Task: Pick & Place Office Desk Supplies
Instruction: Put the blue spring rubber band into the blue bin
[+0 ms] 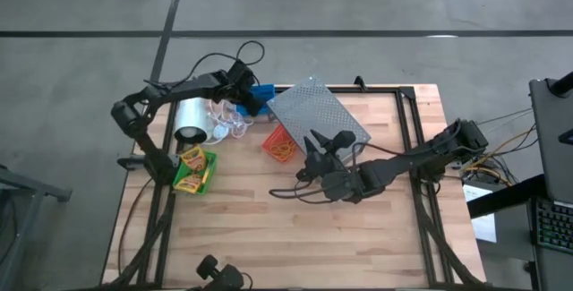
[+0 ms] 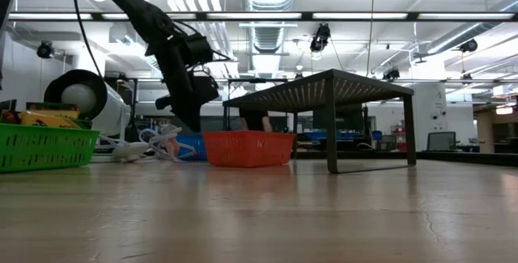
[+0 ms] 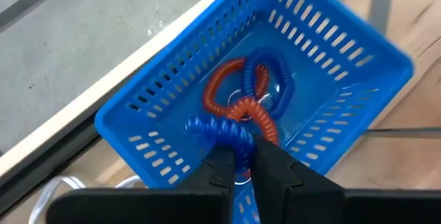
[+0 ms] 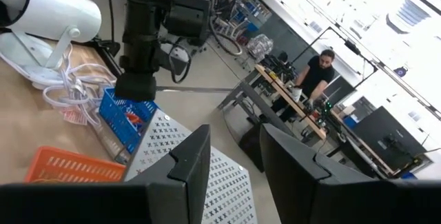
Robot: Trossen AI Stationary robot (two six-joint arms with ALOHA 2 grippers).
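The blue bin (image 3: 172,93) stands at the table's far edge, left of the grey rack, also in the high view (image 1: 262,99). In it lie a red coiled ring band (image 3: 219,86) and a blue coiled ring band (image 3: 272,72), tangled together. My left gripper (image 3: 241,163) reaches down into this bin and is shut on a second blue band. The red-orange bin (image 1: 279,144) sits by the rack's near left leg. The green bin (image 1: 193,171) holds the two yellow-and-green crayon boxes (image 1: 190,158). My right gripper (image 1: 319,145) hovers open near the red-orange bin. My left gripper pinches this second blue ring band by the near end of its coil (image 3: 222,133), between its two fingers. The fingers come from above, pointing down into the blue bin. The other blue band lies on the bin's floor, twined with the red band.
The grey perforated rack (image 1: 318,114) stands over the table's far middle. A white lamp (image 1: 192,118) with loose white cord (image 1: 228,126) lies between the blue and green bins. Bare wood (image 1: 295,237) fills the table's near half. A person shows in the room behind (image 4: 318,72).
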